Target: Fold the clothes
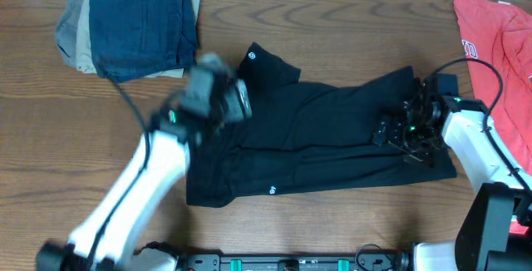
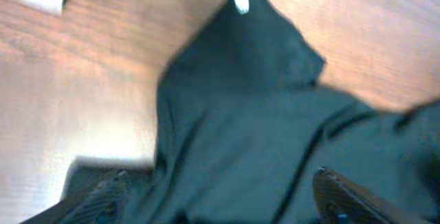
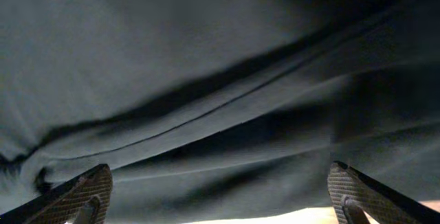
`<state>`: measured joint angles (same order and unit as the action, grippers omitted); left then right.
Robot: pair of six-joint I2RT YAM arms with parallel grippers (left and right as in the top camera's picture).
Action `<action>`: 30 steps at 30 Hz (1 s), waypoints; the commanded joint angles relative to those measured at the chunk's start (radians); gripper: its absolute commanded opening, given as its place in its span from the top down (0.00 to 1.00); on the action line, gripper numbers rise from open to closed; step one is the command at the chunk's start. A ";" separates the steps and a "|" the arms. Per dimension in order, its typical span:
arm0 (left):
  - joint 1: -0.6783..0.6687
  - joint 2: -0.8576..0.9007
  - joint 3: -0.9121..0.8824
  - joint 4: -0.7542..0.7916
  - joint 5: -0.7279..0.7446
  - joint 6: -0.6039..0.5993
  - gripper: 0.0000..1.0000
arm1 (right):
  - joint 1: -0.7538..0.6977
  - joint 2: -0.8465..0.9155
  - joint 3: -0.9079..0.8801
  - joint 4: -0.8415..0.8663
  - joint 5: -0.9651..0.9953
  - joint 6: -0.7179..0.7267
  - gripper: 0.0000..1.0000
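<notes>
Black T-shirt [image 1: 332,130], open table [image 1: 332,22] round its edges; left claw [image 2: 216,183] and right claw [image 3: 220,172] both apart.

1 blk tee [image 1: 332,138], 1 red [image 1: 499,30], 1 stack [image 1: 137,26]

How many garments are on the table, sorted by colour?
Black T-shirt: 1
Red T-shirt: 1
Dark blue folded garment: 1
Tan folded garment: 1
Grey folded garment: 1
Total: 5
</notes>
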<state>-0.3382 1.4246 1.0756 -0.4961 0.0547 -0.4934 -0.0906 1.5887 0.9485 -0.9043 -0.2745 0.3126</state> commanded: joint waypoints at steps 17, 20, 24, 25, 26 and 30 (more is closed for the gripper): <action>0.145 0.702 0.566 -0.254 0.199 0.491 0.02 | 0.106 0.003 0.011 0.021 -0.021 -0.040 0.06; 0.143 0.739 0.566 -0.251 0.195 0.495 0.01 | 0.109 0.003 0.011 0.021 -0.021 -0.037 0.06; 0.138 0.771 0.565 -0.250 0.192 0.500 0.19 | 0.111 0.003 0.011 0.021 -0.022 -0.036 0.06; 0.135 0.777 0.565 -0.251 0.187 0.501 0.21 | 0.111 0.003 0.011 0.021 -0.021 -0.036 0.06; 0.132 0.783 0.565 -0.251 0.180 0.500 0.23 | 0.111 0.003 0.011 0.021 -0.021 -0.036 0.06; 0.113 0.809 0.565 -0.256 0.145 0.500 0.42 | 0.111 0.003 0.011 0.018 -0.021 -0.036 0.06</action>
<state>-0.2081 2.1971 1.6257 -0.7471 0.2310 -0.0025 0.0101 1.5887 0.9485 -0.8856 -0.2916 0.2844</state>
